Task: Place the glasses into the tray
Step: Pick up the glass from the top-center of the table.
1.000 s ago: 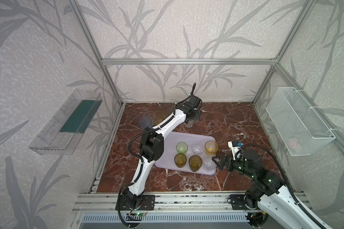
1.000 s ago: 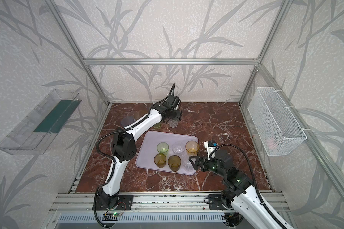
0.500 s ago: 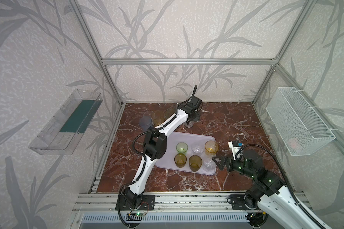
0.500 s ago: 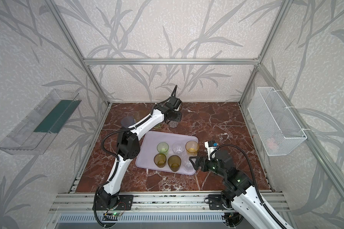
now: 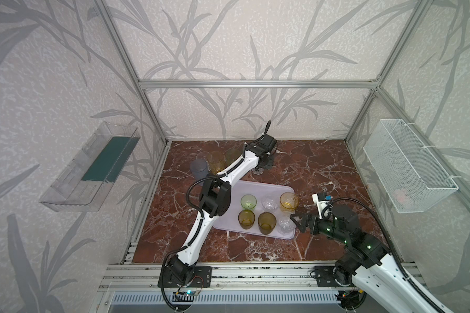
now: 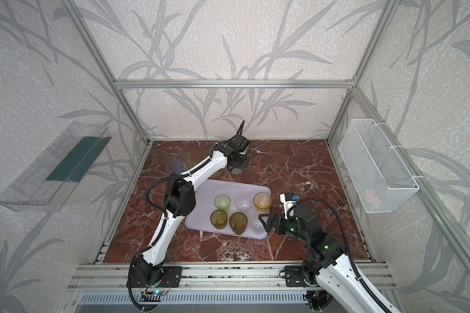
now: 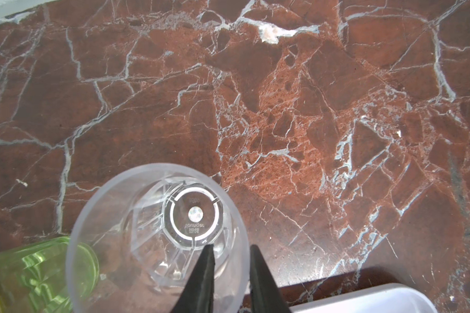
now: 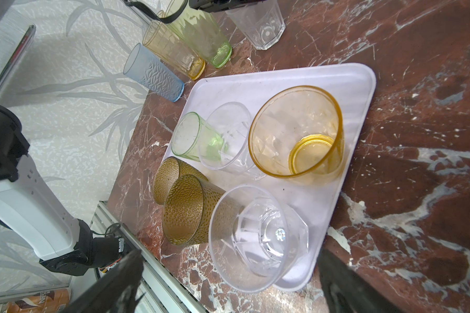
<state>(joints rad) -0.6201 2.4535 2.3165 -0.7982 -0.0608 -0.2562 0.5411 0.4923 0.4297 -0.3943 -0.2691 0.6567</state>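
Straddling the clear glass (image 7: 193, 214) rim, left gripper (image 7: 231, 246) has one jaw inside.

Tray (image 5: 255, 188) and glasses (image 5: 199, 168) on marble tabletop (image 5: 323, 168)

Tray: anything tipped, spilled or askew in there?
Nothing stands out. The six translucent tumblers on the pale lavender rectangular tray all stand upright, nothing spilled or visibly cracked. The tray lies slightly skewed on the red-brown marble tabletop; the short clear tumbler at its near right corner sits close to the rim.
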